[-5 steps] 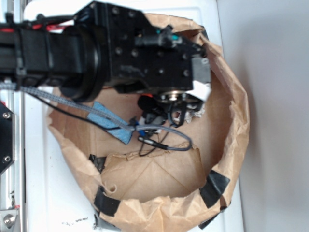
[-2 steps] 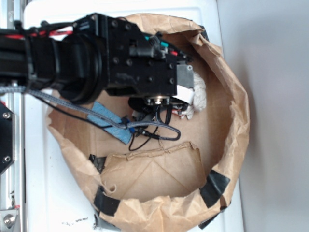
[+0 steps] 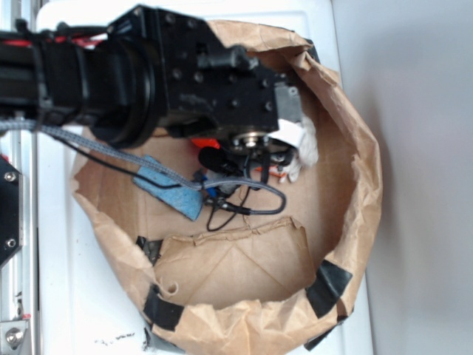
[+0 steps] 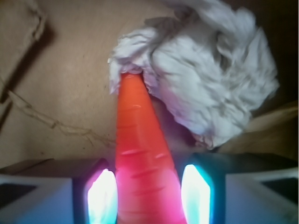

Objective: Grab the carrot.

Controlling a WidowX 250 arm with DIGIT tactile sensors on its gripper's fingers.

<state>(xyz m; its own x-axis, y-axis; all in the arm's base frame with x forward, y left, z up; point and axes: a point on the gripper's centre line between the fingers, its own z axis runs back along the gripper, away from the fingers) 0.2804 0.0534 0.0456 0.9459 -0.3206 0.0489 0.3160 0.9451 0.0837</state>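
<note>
end effector (image 4: 148, 193): down inside the paper bag, two fingers (image 4: 100, 196) straddling the thick end of the carrot, one each side; the pads look tight against it or nearly so, contact can't be confirmed from the wrist view
carrot (image 4: 140, 154): bright orange, faintly ridged, lying on the brown paper floor, running from between the fingers away to its pointed tip; tip tucked under the edge of the white cloth; in the exterior view only a sliver of orange (image 3: 203, 142) shows under the arm
white cloth (image 4: 205, 70): crumpled wad, beyond and right of the carrot in the wrist view, touching the tip; seen at the right of the wrist housing in the exterior view (image 3: 301, 144)
paper bag (image 3: 355, 185): brown, rolled-down walls forming a ring, black tape patches along the lower rim, sits on the white desk (image 3: 89, 296)
blue sponge (image 3: 174, 188): flat on the bag floor, left of the end effector, partly under a grey cable
arm (image 3: 126, 74): black, enters from the left, covers the upper left of the bag
stem: not visible
</note>
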